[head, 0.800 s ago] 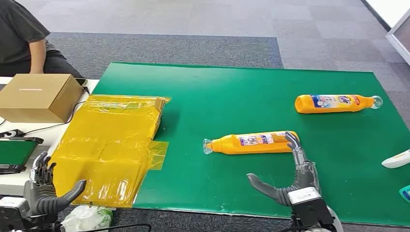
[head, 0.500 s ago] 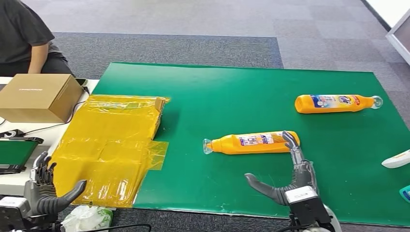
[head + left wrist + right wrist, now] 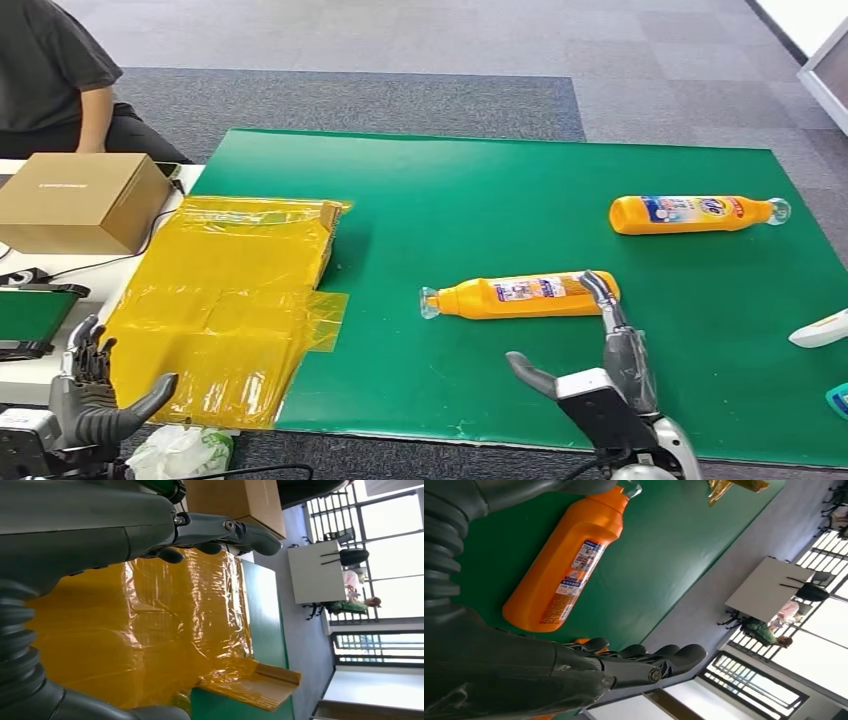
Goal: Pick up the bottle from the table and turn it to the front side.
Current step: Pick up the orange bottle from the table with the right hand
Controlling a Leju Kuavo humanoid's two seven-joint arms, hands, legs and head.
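Observation:
An orange bottle [image 3: 522, 296] lies on its side in the middle of the green mat [image 3: 480, 210], its clear cap toward the left; the right wrist view shows the same bottle [image 3: 566, 567] with its label up. My right hand [image 3: 590, 375] hovers open just in front of the bottle's base, its fingertips [image 3: 592, 285] reaching that end, thumb spread to the left. A second orange bottle [image 3: 690, 213] lies further back on the right. My left hand [image 3: 90, 400] stays open low at the left, off the mat, over the yellow plastic [image 3: 165, 630].
A yellow plastic-wrapped flat package [image 3: 235, 300] covers the mat's left edge. A cardboard box [image 3: 80, 200] and a person [image 3: 50, 70] are at the far left. A white object [image 3: 820, 330] and a teal one [image 3: 838, 400] lie at the right edge.
My right hand has turned at the wrist and crept slightly left toward the near bottle's base. The person at the left has shifted a little. The bottles have not moved.

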